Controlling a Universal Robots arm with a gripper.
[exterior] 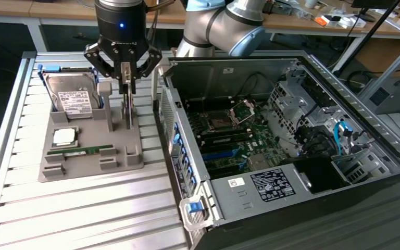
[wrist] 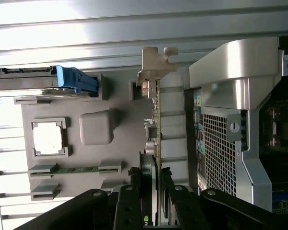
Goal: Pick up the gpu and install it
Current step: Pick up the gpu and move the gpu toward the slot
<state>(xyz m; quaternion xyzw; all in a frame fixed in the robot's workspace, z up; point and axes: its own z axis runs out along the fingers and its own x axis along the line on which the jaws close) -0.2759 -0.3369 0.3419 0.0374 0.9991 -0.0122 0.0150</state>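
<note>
Now the black gripper [exterior: 126,83] clamps the thin dark gpu card [exterior: 128,112]; wrist view shows fingers [wrist: 133,201] pressing both faces, exterior view the open metal case [exterior: 221,63] at three o'clock.

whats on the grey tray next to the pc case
On the tray: a hard drive, a processor chip, a green memory stick, and the gpu standing on edge, clamped in the gripper. The gripper hides part of the card's top edge.

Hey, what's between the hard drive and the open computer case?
The gpu stands on edge there in the gray holder, with the tool closed on its top edge, as the exterior view shows.
</note>
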